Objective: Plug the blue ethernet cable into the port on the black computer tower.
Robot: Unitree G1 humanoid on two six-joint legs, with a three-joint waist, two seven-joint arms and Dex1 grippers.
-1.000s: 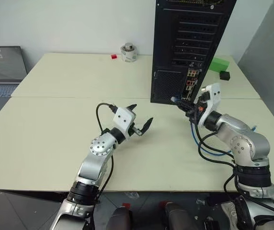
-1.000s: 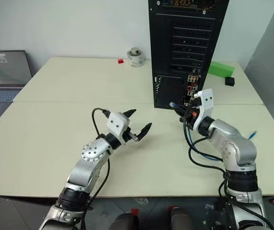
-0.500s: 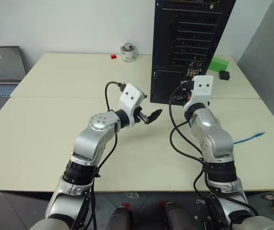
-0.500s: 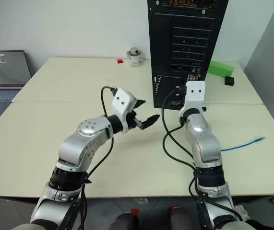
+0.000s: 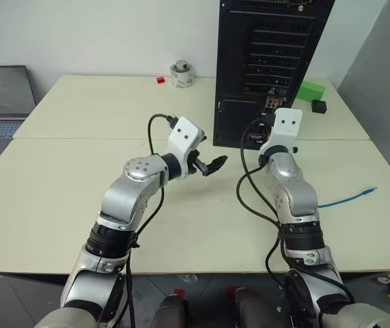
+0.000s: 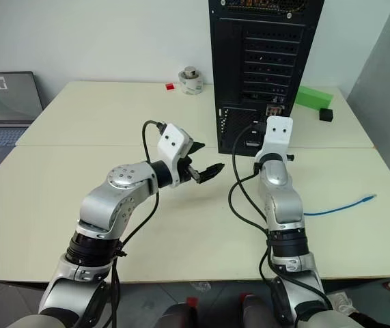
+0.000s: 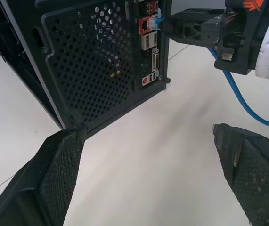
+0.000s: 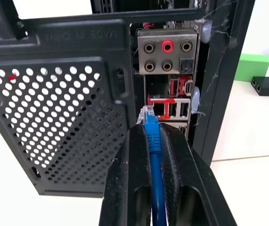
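The black computer tower (image 5: 270, 61) stands upright at the back of the table, its rear panel facing me. My right gripper (image 8: 147, 129) is shut on the blue ethernet cable (image 8: 153, 146) just behind its clear plug (image 8: 146, 114). The plug's tip sits right at the red-framed port (image 8: 158, 109) in the connector strip; I cannot tell whether it is inside. The cable's other end (image 5: 367, 193) trails on the table to the right. My left gripper (image 5: 207, 158) hovers open to the left of the tower's base, holding nothing. From the left wrist, the right gripper (image 7: 186, 28) and plug (image 7: 157, 19) show at the ports.
A grey laptop (image 5: 0, 102) sits at the far left. A roll of tape (image 5: 182, 74) and a small red block (image 5: 161, 80) lie at the back. A green block (image 5: 311, 91) and a small black box (image 5: 319, 107) lie right of the tower.
My right arm swung in from the right and now points straight at the tower's ports with the plug. My left gripper rose and moved toward the tower, still open.
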